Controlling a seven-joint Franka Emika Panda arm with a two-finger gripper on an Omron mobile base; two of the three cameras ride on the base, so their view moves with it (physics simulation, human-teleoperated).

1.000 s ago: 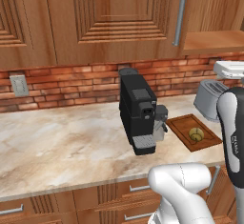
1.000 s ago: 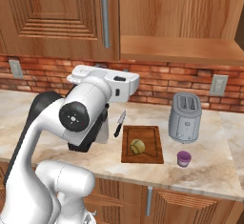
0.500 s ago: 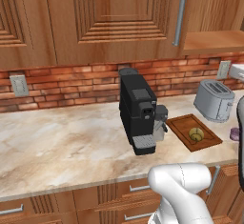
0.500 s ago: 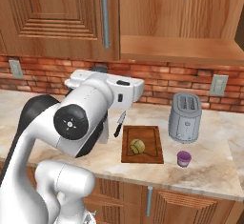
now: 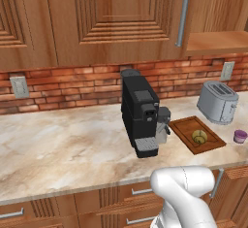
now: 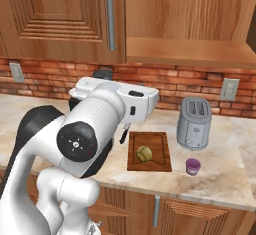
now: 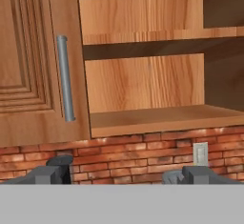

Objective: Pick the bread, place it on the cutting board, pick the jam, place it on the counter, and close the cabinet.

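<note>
Hand view, end effector (image 7: 122,175): two dark finger tips at the bottom edge, set wide apart, nothing between them; aimed at the open cabinet.
Cabinet (image 7: 143,80): reddish-brown wall unit; the compartment facing the hand stands open, with two bare wooden shelves and nothing on either. A closed raised-panel door with a long vertical silver handle (image 7: 65,77) sits just beside the opening.
Wall: red brick strip under the cabinet, with a pale outlet plate (image 7: 200,153).
Desk (image 5: 63,144): beige marble-patterned top with a pale edge, above wooden drawers.
Cutting board (image 6: 161,151): flat dark brown board with a grooved rim, lying on the desk between the coffee machine and the toaster.
Board contents: bread (image 6: 144,153), one round yellowish-brown lump, resting on the board toward its front.
Jam (image 6: 193,166): squat pale jar with a purple top, upright on the desk, off the board, just beside its front corner and in front of the toaster; what is inside cannot be told.
Toaster (image 6: 194,123): silver, two slots, upright near the wall, just beside the board.
Coffee machine (image 5: 140,113): black, upright on the desk, beside the board on the side away from the toaster.
Knife (image 6: 123,135): dark handle, partly hidden behind the arm, next to the board.
</note>
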